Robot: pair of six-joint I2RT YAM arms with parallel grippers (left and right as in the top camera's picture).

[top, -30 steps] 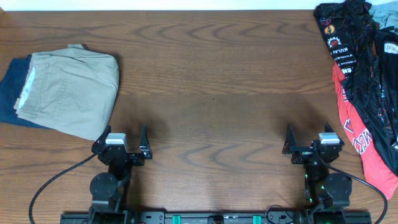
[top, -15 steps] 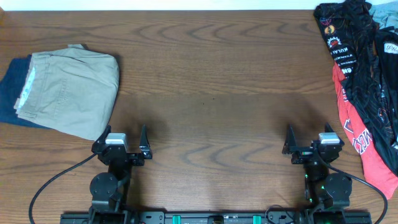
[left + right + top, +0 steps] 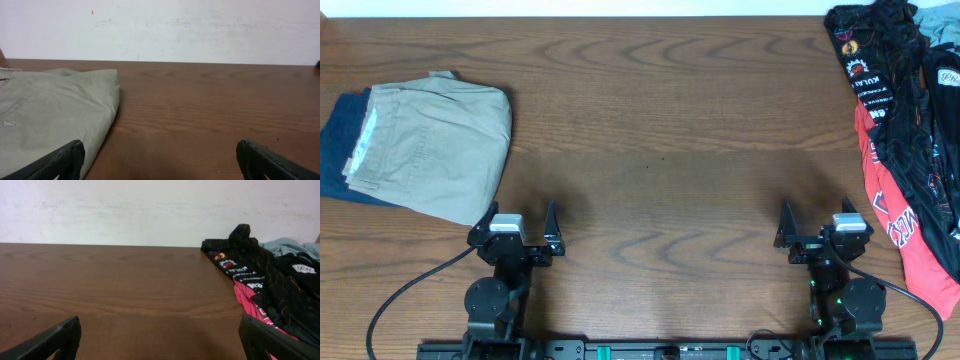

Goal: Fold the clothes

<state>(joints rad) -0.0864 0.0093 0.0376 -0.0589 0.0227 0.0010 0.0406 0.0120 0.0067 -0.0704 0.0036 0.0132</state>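
The khaki-tan trousers (image 3: 435, 145) lie folded at the table's left, on top of dark blue jeans (image 3: 334, 150). They also show at the left of the left wrist view (image 3: 50, 115). My left gripper (image 3: 518, 225) is open and empty near the front edge, just in front of the trousers' near corner; its fingertips show in the left wrist view (image 3: 160, 160). My right gripper (image 3: 815, 225) is open and empty at the front right, its fingertips in the right wrist view (image 3: 160, 337).
A pile of black and red jerseys (image 3: 900, 130) lies along the table's right edge, also in the right wrist view (image 3: 265, 280). A pale blue garment (image 3: 940, 25) peeks out at the far right corner. Bare wood tabletop (image 3: 660, 130) spans the middle.
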